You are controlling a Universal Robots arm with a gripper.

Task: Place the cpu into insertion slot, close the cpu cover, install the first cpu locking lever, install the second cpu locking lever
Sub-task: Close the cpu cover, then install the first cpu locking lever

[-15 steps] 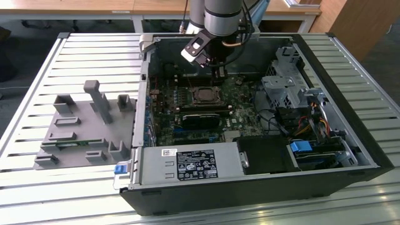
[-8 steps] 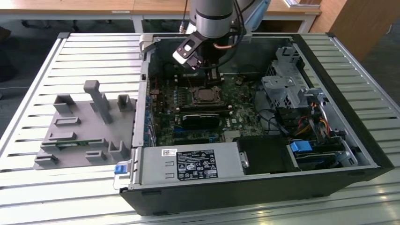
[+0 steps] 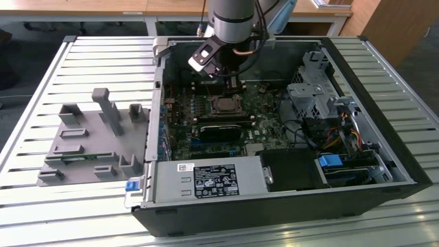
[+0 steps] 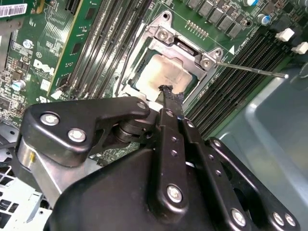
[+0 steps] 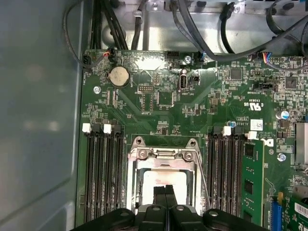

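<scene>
Two steps seem done to us: the cpu [image 4: 168, 72] lies in the insertion slot [image 3: 225, 104] under the closed cpu cover [image 4: 185, 48], yet one locking lever [image 4: 250, 69] sticks out free, and the end effector [image 4: 166, 90], fingers pressed together and holding nothing, is just over the cpu.

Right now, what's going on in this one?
A single robot arm is reaching into an open computer case, working over the motherboard. The cpu is already seated, and the cpu cover lies down over it, framing its metal top. The gripper hangs just above the chip, its jaws shut with nothing between them. A thin locking lever sticks out to one side, apparently not latched.
</scene>
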